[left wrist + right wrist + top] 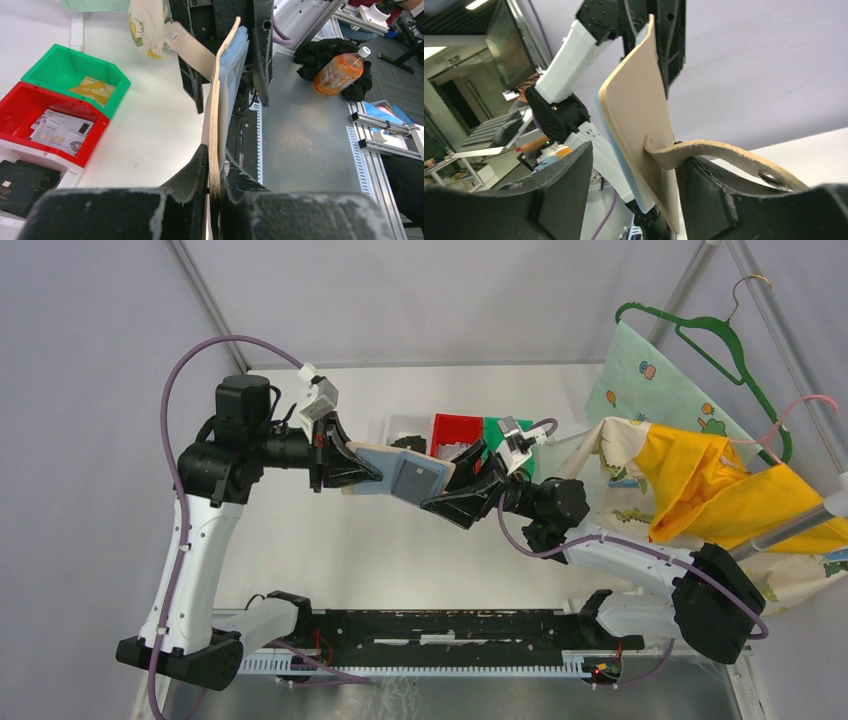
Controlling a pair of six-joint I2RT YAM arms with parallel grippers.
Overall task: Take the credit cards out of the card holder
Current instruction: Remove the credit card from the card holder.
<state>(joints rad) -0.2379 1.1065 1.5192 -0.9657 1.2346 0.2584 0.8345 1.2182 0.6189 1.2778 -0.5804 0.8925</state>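
Left tool [362, 472] is clamped tight on the left end of the card holder [402, 476] and holds it in the air above the bench [400, 560]. Right tool [445, 483] stands part open, one jaw on each side of the holder's right end.

From the left wrist, the left tool [214, 160] pinches the card holder [215, 110] edge-on, tan skin on one side and blue-grey panel on the other.

From the right wrist, the right tool [629, 160] shows a clear gap between one finger [564, 175] and the tan back of the card holder [634, 110]. The tab [714, 152] curls over and seems to rest on the other finger.

Only the top view shows the blue-grey inner face with its darker square. Whether a card sits there I cannot tell.

The left wrist and the top view both show pale credit cards [60, 132] lying in the red bin [95, 127], which sits between the green bin [30, 75] and the white bin [65, 175] at the far side of the bench.
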